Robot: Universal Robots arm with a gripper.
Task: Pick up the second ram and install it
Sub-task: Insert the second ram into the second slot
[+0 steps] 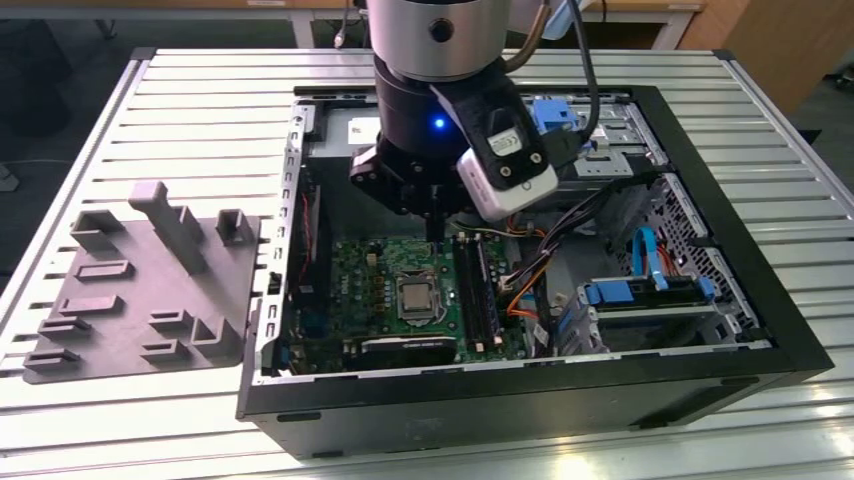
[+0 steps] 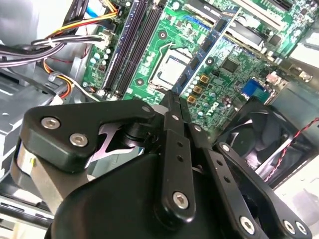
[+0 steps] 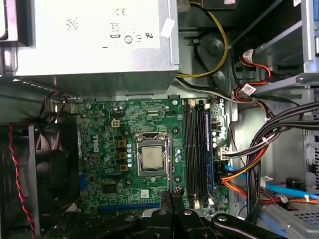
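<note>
My gripper (image 1: 431, 232) hangs inside the open computer case over the green motherboard (image 1: 380, 290), its fingers shut on a thin ram stick. In both wrist views the fingertips (image 2: 173, 99) (image 3: 174, 194) hover above the board near the silver processor (image 3: 152, 159), beside the long black memory slots (image 3: 192, 149). A narrow dark stick with a bluish face stands upright in the slot nearest the cables (image 3: 208, 149) (image 1: 489, 300); it looks like a ram, and I cannot tell whether it is the second ram.
The case walls (image 1: 534, 385) ring the board. A grey power supply (image 3: 94, 30), a black fan (image 3: 45, 169), bundled cables (image 3: 259, 149) and blue drive caddies (image 1: 641, 290) crowd around it. A grey fixture tray (image 1: 147, 290) lies on the slatted table at the exterior view's left.
</note>
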